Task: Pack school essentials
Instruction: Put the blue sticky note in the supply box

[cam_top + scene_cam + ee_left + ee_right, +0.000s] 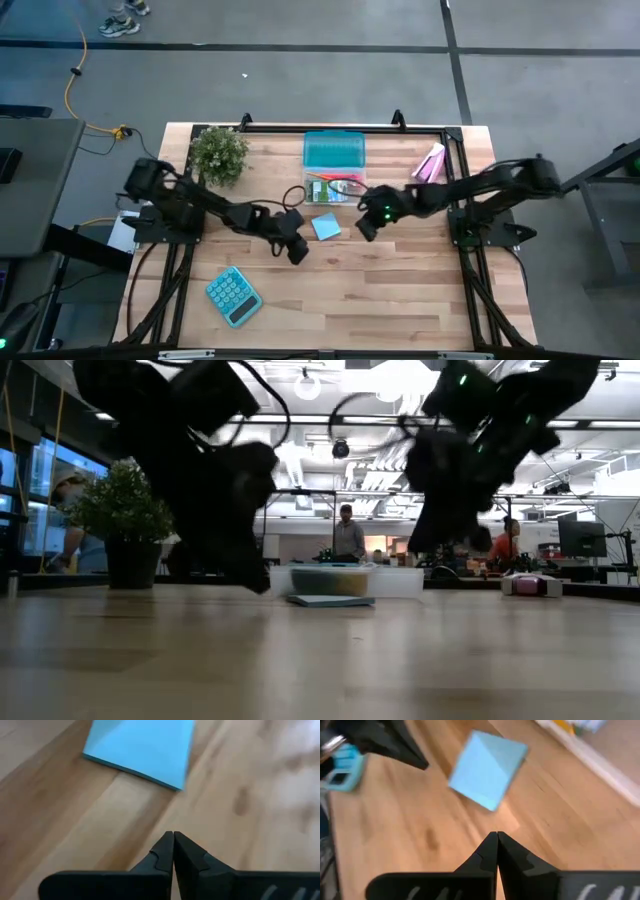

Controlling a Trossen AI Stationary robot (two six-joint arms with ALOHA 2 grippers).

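1. The table is evenly and brightly lit from above, with only soft shadows under the arms.
2. At table height, ceiling lights glare white, and both arms show as dark, blurred silhouettes.
3. Both wrist views are soft; the note pad is smeared by motion blur.

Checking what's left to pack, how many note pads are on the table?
1. The blue note pad lies flat on the table between the left gripper and the right gripper, beside the tray. Others may hide inside the tray.
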